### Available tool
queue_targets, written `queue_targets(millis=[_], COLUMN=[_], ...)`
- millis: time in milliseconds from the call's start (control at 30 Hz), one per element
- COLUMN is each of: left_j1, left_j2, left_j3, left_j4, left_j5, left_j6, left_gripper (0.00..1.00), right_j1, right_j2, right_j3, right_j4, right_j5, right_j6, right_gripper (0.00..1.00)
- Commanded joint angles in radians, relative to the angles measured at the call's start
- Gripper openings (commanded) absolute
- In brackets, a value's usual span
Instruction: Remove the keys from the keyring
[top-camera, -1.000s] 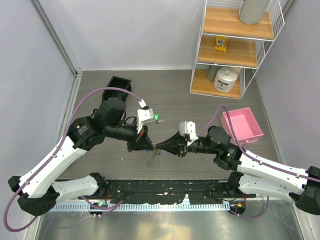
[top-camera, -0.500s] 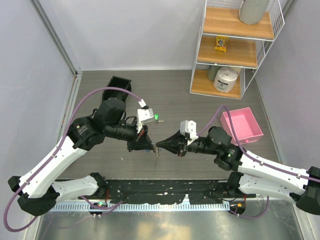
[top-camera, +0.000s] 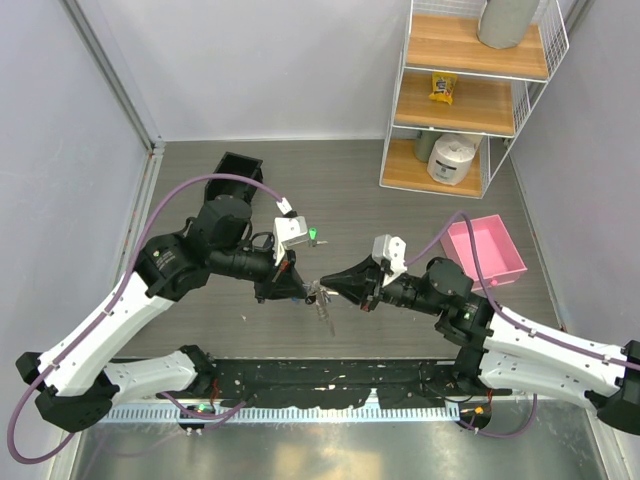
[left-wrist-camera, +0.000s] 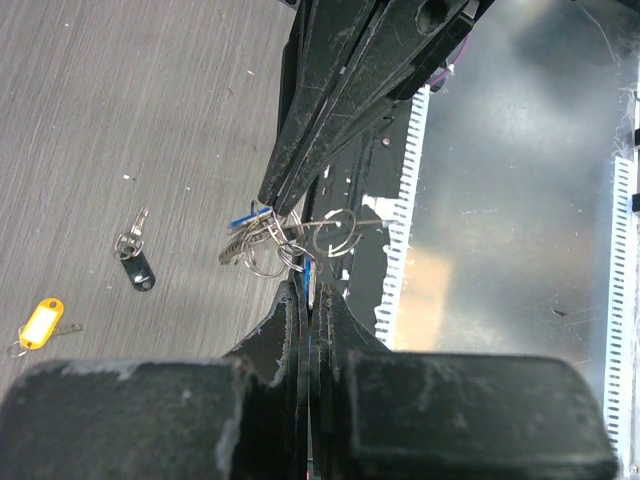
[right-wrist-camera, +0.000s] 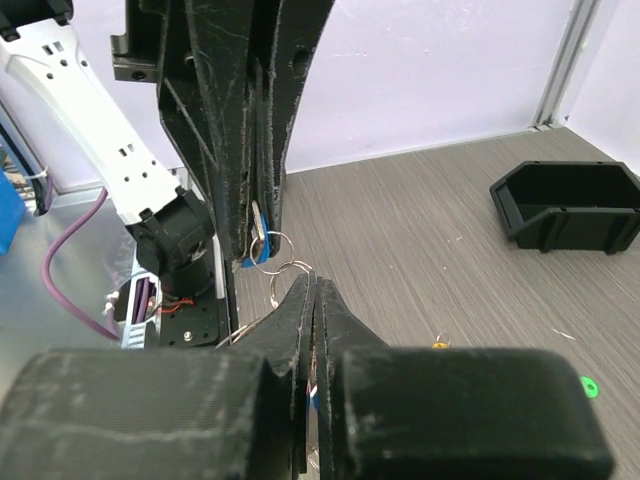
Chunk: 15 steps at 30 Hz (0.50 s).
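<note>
Left pincer (top-camera: 304, 293) and right pincer (top-camera: 323, 288), both pressed together, meet tip to tip above the worktop (top-camera: 400, 215), each pinching the keyring (left-wrist-camera: 290, 238). Its keys (top-camera: 326, 307), one blue-headed, dangle between them.

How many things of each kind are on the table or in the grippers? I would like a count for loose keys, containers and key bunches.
Loose keys on the table: 3 (black-headed key, yellow-headed key, green-headed key)
Containers: 2 (black bin, pink tray)
Keyring bunch, pinched between left gripper and right gripper: 1
Total: 6
</note>
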Motion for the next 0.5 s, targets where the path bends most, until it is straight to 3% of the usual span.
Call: queue_targets(millis=[0, 467], left_j1=[-0.001, -0.002], left_j2=[-0.022, -0.015], left_j3=[0.029, -0.020], left_j4=[0.024, 0.053], left_j5=[0.040, 0.049], left_j6=[-0.007, -0.023], left_gripper=[0.00, 0.00], right_j1=[-0.002, -0.002], right_j2=[-0.029, -0.021], right_j3=[-0.003, -0.027], right_j4=[-0.003, 0.055], right_j5=[0.100, 0.190], right_j6=[0.017, 0.109], right_gripper=[0.05, 0.06])
